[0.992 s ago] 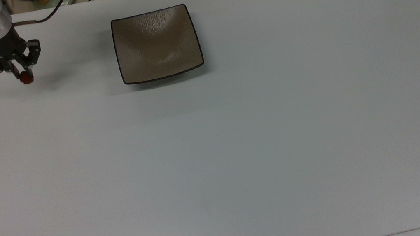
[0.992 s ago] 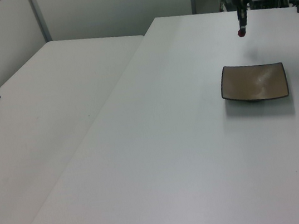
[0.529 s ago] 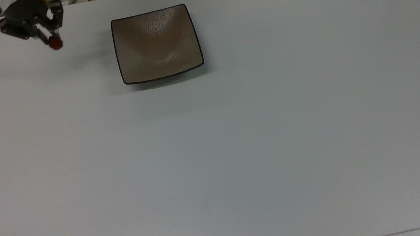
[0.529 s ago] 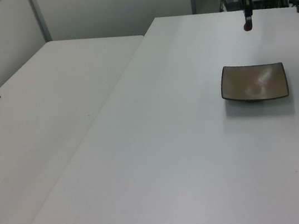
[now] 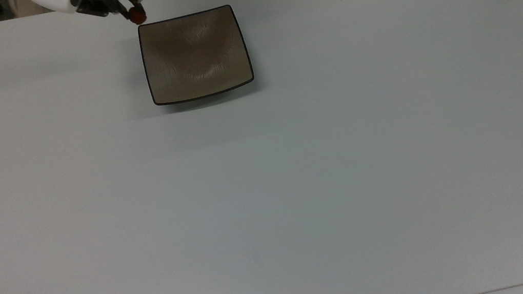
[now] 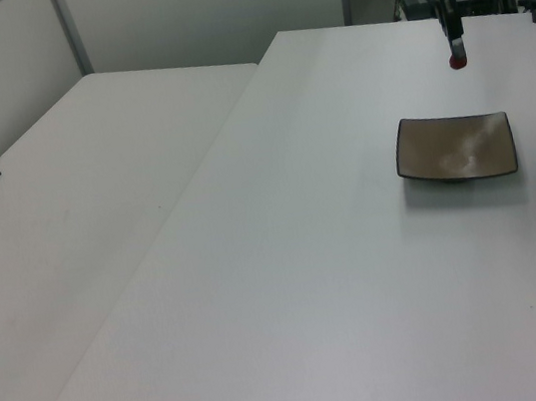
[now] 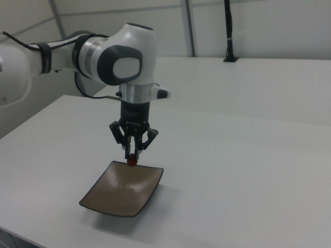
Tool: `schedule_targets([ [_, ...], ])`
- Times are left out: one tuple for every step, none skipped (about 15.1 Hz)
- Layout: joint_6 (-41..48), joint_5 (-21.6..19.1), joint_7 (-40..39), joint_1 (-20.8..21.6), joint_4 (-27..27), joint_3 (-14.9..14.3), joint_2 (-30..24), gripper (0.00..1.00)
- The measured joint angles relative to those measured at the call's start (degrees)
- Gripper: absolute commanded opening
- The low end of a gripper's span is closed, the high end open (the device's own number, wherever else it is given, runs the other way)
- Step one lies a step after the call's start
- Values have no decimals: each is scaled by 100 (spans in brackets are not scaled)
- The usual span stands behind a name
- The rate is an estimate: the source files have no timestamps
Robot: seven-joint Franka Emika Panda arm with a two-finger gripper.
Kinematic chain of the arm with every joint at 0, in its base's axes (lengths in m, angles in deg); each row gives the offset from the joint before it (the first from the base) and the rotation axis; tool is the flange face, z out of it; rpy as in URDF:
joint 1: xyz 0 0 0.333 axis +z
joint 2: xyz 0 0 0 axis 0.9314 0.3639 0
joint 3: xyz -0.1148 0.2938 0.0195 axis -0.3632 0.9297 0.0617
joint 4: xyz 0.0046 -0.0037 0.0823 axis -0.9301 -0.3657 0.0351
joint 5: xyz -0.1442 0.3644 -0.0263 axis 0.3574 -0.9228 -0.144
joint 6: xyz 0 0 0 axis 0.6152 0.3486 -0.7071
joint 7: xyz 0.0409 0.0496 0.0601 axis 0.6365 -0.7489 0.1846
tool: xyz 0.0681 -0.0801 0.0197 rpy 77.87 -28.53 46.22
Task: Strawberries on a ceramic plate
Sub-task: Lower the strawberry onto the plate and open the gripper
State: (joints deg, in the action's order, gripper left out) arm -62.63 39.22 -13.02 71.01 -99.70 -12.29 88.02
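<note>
The strawberry (image 7: 133, 160) is one tiny dark-red berry, roundish, far smaller than the dish beside it. It is pinched between the two fingertips of the claw (image 7: 133, 157), which is clenched on it and holds it in the air, clear of the counter (image 5: 345, 155). The ceramic plate (image 5: 196, 55) is square and shallow, tan-brown glazed with a thin black rim, upturned corners and faint streaks in the glaze; it sits flat on the white counter with nothing in it. In the top view the berry (image 5: 137, 16) appears right at the plate's upper-left corner, just outside the rim. The white arm (image 7: 111, 59) bends down from the right view's left, its wrist vertical and the black claw pointing straight down. The right view shows the berry in line with the plate's (image 7: 124, 190) far edge, with no gap to be seen below it. The left view shows the claw (image 6: 456, 56) as a thin dark stem with the red berry (image 6: 457, 61) at its tip, above the counter beyond the plate (image 6: 456, 146), and a second white counter (image 6: 79, 219) on the left view's left.
</note>
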Motion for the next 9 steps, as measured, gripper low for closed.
schedule_targets([
  [0,0,105,25,-49,107,52,0],
  [0,0,142,44,-97,149,93,0],
  [0,0,157,97,-161,159,149,0],
  [-5,0,165,148,-208,161,219,0],
  [-31,0,174,192,-246,162,298,0],
  [-91,0,177,234,-283,163,369,0],
  [-200,0,180,278,-346,164,433,0],
  [-337,0,185,322,-438,164,476,0],
  [-519,0,189,364,-570,173,508,0],
])
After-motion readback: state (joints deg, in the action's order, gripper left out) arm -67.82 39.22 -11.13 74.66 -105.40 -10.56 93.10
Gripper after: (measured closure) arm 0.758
